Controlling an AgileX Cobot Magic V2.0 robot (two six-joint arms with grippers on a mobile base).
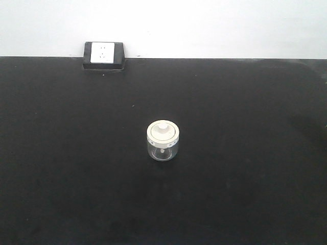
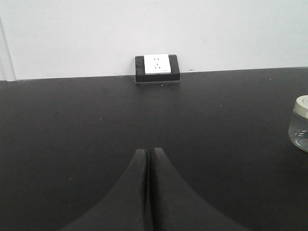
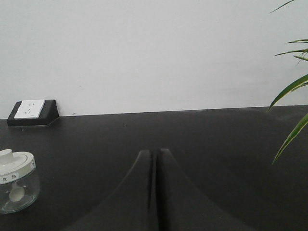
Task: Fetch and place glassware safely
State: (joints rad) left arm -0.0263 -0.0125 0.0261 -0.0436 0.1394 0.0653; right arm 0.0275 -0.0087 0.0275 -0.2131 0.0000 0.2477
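Front-facing view shows the glass jar (image 1: 162, 141) upright mid-counter (image 1: 61, 178), lid (image 1: 162, 131) seated; with left claw (image 2: 149, 156) and right claw (image 3: 155, 156) both closed and empty, it looks light, slick and breakable, best gripped around its body.

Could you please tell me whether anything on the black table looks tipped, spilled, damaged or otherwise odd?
Nothing stands out. The small clear glass jar with a cream-white lid stands upright on the black table, lid seated. The black-framed white socket box sits squarely against the wall.
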